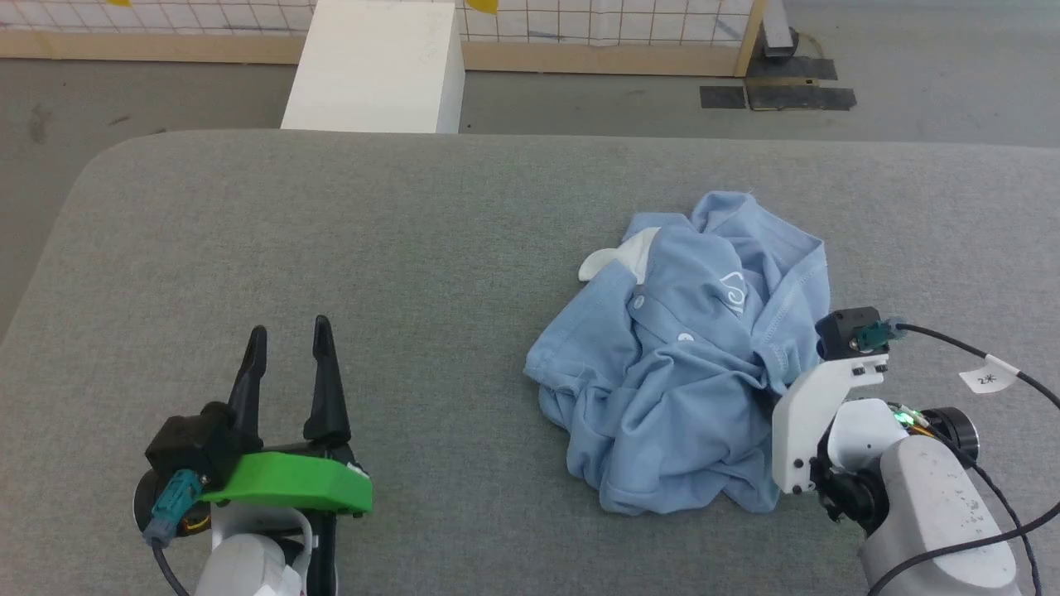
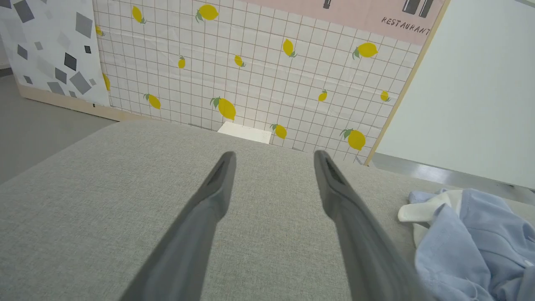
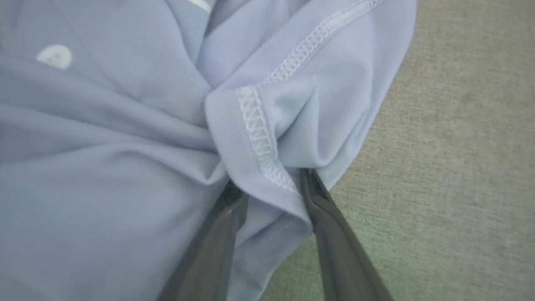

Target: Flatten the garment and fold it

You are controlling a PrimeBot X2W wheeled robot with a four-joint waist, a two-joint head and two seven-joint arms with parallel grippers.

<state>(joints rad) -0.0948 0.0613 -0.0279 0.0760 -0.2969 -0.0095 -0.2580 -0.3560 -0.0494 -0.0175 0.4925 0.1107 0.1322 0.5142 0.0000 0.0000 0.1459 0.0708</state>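
The garment (image 1: 679, 364), a light blue polo with a white collar and white buttons, lies crumpled on the right half of the grey table (image 1: 331, 232). My right gripper (image 3: 269, 182) is at the garment's (image 3: 125, 146) near right edge. Its jaws have narrowed but still stand apart, with a stitched hem fold between them; in the head view its fingers are hidden behind its wrist (image 1: 836, 372). My left gripper (image 1: 288, 335) hovers open and empty over bare table at the lower left, well clear of the cloth. The left wrist view has that gripper (image 2: 273, 159) with the garment (image 2: 472, 238) off to its right.
A white box (image 1: 381, 66) stands on the floor beyond the table's far edge, in front of a tiled lemon-print wall (image 2: 250, 83). The table's left corner is rounded. A cable with a white tag (image 1: 985, 377) trails from my right wrist.
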